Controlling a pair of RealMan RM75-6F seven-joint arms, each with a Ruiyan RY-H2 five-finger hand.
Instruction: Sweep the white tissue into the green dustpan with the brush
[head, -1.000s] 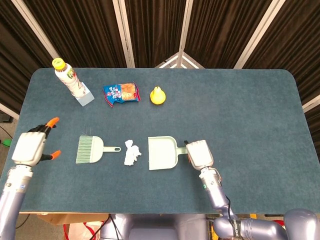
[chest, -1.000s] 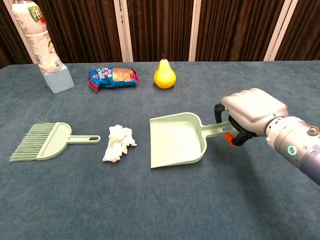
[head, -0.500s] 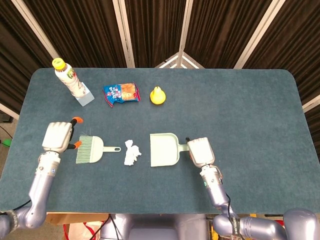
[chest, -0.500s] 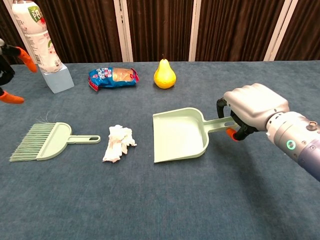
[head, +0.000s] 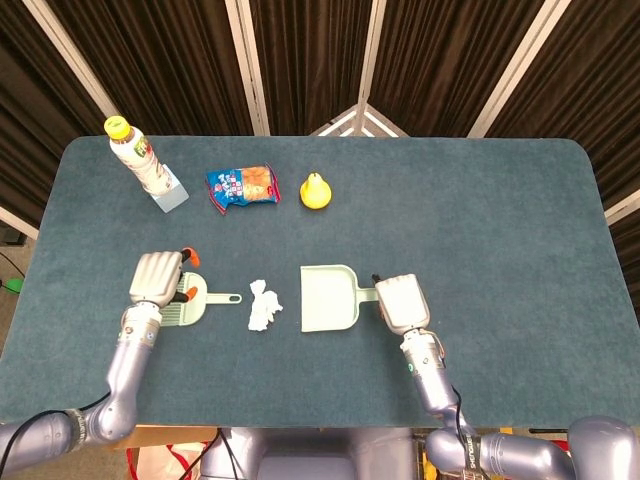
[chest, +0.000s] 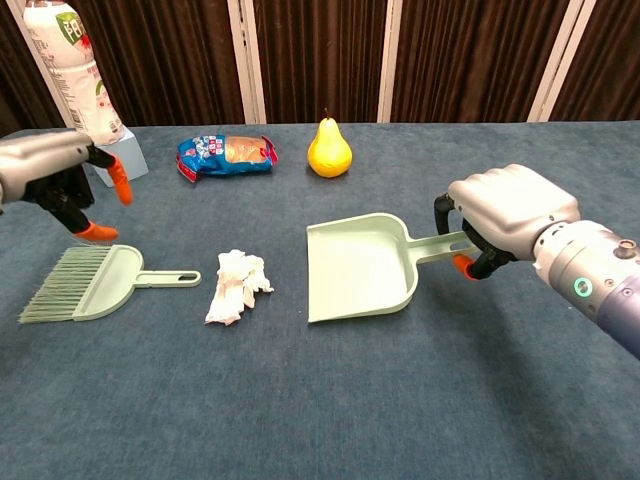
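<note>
White tissue (chest: 237, 286) lies crumpled on the blue worktop (head: 500, 220), roughly mid-front; taking it as the landmark. Brush (chest: 90, 282) lies flat just left of the tissue, handle pointing at it, bristles away, small gap between handle tip and tissue. Left hand (head: 158, 277) is above the brush head in the head view; the chest view shows it raised off the brush, fingers (chest: 119, 181) apart with orange tips, nothing in it. Green dustpan (chest: 362, 266) sits right of the tissue, open mouth facing it, not touching. Right hand (chest: 508, 212) is wrapped around the dustpan handle, on the far side from the tissue; pan looks slightly tilted in the chest view, can't tell if it's off the surface. Behind the tissue: blue snack bag (head: 241, 184), print on it too small to read, and a yellow pear (head: 316, 190) just right of the bag. Behind and well left of the tissue: bottle (head: 139, 161) with yellow cap, white label with green lettering, not legible, standing on a light-blue block (chest: 116, 159).
</note>
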